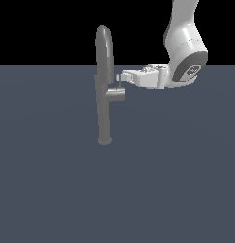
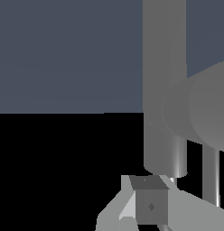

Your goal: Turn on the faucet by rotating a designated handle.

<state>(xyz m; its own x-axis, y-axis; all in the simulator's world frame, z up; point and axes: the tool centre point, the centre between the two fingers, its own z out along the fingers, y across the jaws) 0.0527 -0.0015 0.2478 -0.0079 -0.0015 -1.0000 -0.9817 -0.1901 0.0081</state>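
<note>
Just below gripper (image 1: pixel 119 77): handle (image 1: pixel 116 93) stub on faucet (image 1: pixel 103 85) column, thin rod rising to fingertips. Gripper horizontal, from exterior view's right. Jaw state unclear.

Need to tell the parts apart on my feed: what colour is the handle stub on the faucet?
Plain grey, like the faucet column. The handle shows best in the exterior view.

The faucet (image 1: pixel 104 95) is a tall slim grey column that stands upright on a flared round base, with a high arched spout on top. The handle (image 1: pixel 116 93), a short grey cylinder, sticks out sideways toward the exterior view's right, with a thin rod pointing up.
</note>
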